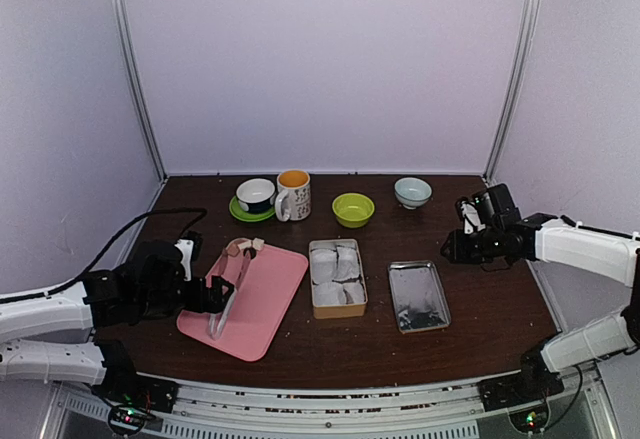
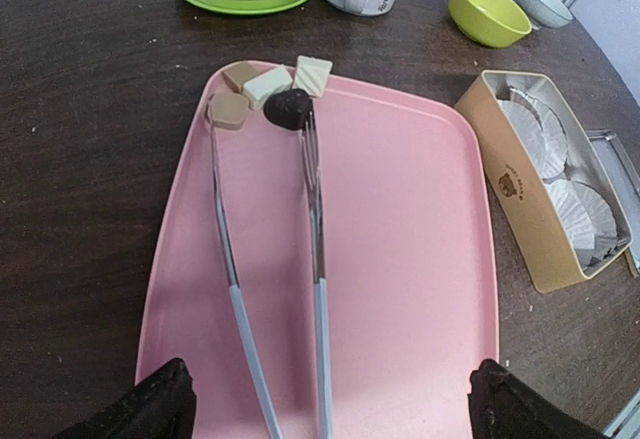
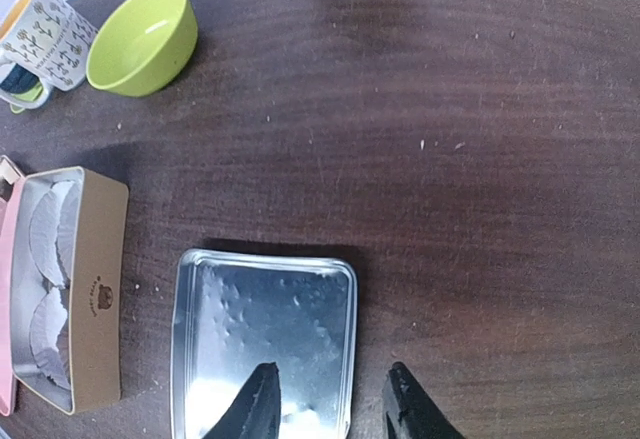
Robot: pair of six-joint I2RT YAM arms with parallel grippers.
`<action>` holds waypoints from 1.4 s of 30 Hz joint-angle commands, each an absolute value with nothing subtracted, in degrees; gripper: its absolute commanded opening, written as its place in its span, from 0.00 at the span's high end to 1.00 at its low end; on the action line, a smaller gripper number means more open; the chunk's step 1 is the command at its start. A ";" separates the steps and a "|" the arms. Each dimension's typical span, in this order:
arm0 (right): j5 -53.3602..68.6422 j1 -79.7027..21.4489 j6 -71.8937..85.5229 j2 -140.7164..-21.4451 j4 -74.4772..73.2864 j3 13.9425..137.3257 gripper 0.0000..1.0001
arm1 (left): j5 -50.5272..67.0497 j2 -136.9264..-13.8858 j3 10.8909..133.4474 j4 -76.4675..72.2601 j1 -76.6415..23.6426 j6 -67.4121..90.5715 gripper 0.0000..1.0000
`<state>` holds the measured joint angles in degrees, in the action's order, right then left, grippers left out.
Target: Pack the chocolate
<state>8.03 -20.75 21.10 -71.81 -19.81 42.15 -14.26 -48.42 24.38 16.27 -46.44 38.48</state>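
Several chocolate pieces, whitish (image 2: 313,75), tan (image 2: 228,111) and dark (image 2: 288,109), lie at the far end of the pink tray (image 2: 400,259). The tongs (image 2: 318,249) lie on the tray, tips against the pieces. My left gripper (image 2: 325,414) is wide open, its fingers apart on either side of the tong handles without touching them. The bear-printed tin (image 1: 337,277) holds white paper cups. Its silver lid (image 3: 260,329) lies flat to the right. My right gripper (image 3: 330,409) hovers over the lid's right rim, partly open and holding nothing.
Along the back stand a dark cup on a green saucer (image 1: 256,196), a patterned mug (image 1: 293,195), a lime bowl (image 1: 353,209) and a pale striped bowl (image 1: 412,192). White walls enclose the table on three sides.
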 commanded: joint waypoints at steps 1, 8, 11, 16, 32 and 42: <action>3.88 -20.61 19.67 -67.94 -12.80 39.97 0.64 | -15.46 -46.86 22.76 12.72 -46.22 39.97 0.02; -0.12 -20.55 15.89 -59.15 6.29 27.48 0.49 | -14.47 -42.08 19.00 11.05 -46.18 41.76 0.02; -4.45 -20.41 15.70 -55.74 8.30 24.87 0.42 | -14.78 -40.31 18.69 12.39 -46.15 42.00 0.02; -3.06 -20.37 14.01 -53.24 12.93 22.65 0.00 | -13.25 -40.18 17.99 13.12 -46.14 42.59 0.02; -17.43 -20.38 12.57 -39.70 16.01 15.42 0.02 | -15.10 -54.00 19.57 11.07 -47.32 41.74 0.02; -17.79 -20.35 12.11 -36.56 17.28 13.49 0.05 | -21.30 -65.05 24.94 12.03 -50.53 44.84 0.05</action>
<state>-16.62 -20.60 12.56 -37.23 15.33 14.13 -17.37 -62.92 22.48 13.30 -49.74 42.57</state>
